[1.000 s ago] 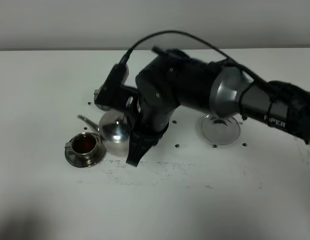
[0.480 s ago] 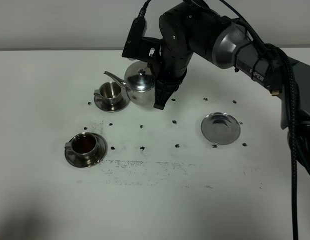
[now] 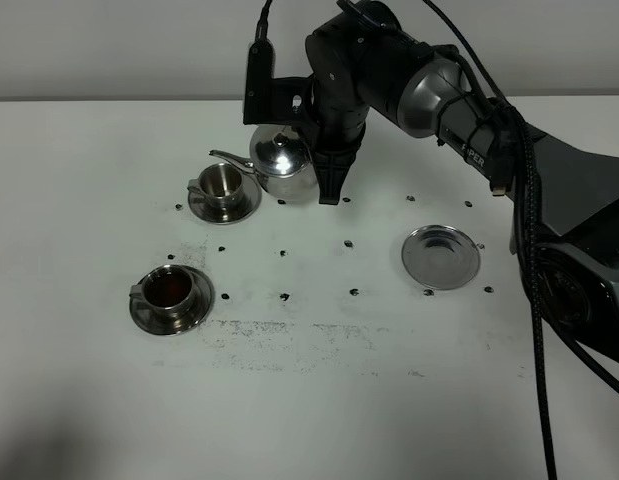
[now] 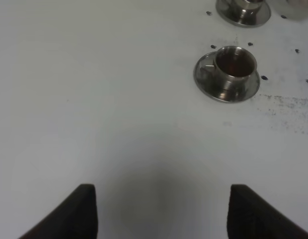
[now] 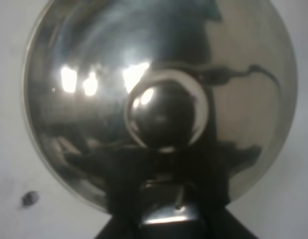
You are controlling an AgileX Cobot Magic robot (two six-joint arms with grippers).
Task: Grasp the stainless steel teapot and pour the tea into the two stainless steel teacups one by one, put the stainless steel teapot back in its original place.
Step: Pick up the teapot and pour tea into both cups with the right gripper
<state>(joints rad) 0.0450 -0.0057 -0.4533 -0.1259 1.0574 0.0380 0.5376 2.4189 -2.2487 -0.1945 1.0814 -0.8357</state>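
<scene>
Right gripper [image 3: 330, 190] is clenching the teapot [image 3: 279, 160] by its handle; its wrist view is showing only the lid [image 5: 94, 59], the high view the spout [image 3: 227, 158] by a cup [image 3: 223, 183] beyond the pot; left gripper [image 4: 162, 191] is gaping.

Teapot [image 3: 281, 160] — beside far teacup [image 3: 223, 184] (right)

We are looking at a white table [image 3: 89, 400] that is carrying a near saucer [image 3: 184, 321] with a dark-filled cup [image 3: 171, 288], a far saucer [image 3: 231, 214] with a second cup [image 3: 224, 182], and a bare disc [image 3: 441, 258] lying well apart on the right. Black dots [image 3: 353, 292] and smudges [image 3: 279, 330] are speckling it.
</scene>
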